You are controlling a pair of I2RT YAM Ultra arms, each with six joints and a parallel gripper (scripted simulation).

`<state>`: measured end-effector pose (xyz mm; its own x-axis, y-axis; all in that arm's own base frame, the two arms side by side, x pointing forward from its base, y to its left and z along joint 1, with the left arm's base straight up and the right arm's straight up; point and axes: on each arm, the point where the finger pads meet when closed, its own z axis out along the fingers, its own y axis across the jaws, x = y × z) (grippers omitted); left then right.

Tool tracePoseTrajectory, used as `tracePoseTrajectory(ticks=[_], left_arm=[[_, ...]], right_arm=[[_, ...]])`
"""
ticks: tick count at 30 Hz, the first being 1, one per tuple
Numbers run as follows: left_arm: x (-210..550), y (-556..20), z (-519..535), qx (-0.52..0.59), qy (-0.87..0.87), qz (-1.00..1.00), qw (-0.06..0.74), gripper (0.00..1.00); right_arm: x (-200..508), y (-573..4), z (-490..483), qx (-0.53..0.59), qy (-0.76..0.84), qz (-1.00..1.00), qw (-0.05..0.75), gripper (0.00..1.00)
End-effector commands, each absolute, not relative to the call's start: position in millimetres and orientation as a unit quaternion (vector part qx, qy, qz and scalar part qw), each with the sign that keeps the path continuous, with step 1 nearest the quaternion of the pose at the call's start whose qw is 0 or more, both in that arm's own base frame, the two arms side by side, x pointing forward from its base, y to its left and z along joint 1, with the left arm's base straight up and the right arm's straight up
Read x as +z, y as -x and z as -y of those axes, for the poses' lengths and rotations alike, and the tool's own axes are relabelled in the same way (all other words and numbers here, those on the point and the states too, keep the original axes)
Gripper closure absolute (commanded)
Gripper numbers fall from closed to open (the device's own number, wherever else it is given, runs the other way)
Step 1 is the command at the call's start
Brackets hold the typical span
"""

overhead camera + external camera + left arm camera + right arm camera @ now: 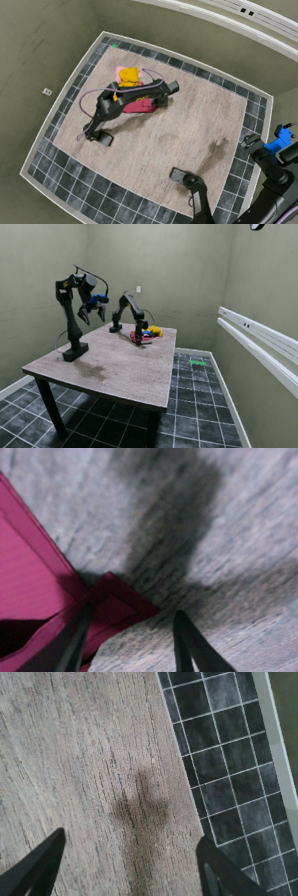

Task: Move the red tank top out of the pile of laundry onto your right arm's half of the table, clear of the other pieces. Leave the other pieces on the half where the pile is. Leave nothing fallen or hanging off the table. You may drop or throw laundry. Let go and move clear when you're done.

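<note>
The red tank top (139,106) (30,573) lies on the table at the near side of the pile, partly under the left arm in the top view. A narrow strap-like corner of it points between the left fingertips in the left wrist view. My left gripper (139,342) (134,612) is open, low over that corner, its fingers on either side of the cloth. A yellow piece (128,75) (155,330) lies on a pink piece (117,71), with a blue piece (147,333) beside it. My right gripper (96,322) (135,838) is open and empty, high above the table.
The left arm's forearm hides part of the pile in the top view. The right arm's base (178,175) (75,351) stands on the other half of the table (198,131) (131,379). A table edge beside dark floor tiles shows in the right wrist view.
</note>
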<state>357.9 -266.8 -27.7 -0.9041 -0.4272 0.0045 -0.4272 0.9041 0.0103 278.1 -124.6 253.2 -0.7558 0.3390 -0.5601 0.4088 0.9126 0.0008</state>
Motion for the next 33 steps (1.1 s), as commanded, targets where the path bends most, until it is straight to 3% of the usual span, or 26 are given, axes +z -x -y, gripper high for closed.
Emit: tracePoseTrajectory(ticks=[1, 17, 18, 33], left_arm=[[-50, -349, 258, -0.026, -0.219, 0.975, 0.022, 0.40], [-62, -342, 253, -0.041, -0.222, 0.974, 0.035, 0.40], [-66, -348, 254, -0.029, -0.230, 0.972, 0.031, 0.67], [-66, -344, 259, -0.029, -0.223, 0.974, 0.031, 0.67]], right_arm=[[283, -284, 126, -0.069, -0.193, -0.920, 0.333, 0.08], [283, -284, 126, -0.069, -0.193, -0.920, 0.333, 0.08], [283, -284, 126, -0.069, -0.193, -0.920, 0.333, 0.08], [283, -284, 126, -0.069, -0.193, -0.920, 0.333, 0.08]])
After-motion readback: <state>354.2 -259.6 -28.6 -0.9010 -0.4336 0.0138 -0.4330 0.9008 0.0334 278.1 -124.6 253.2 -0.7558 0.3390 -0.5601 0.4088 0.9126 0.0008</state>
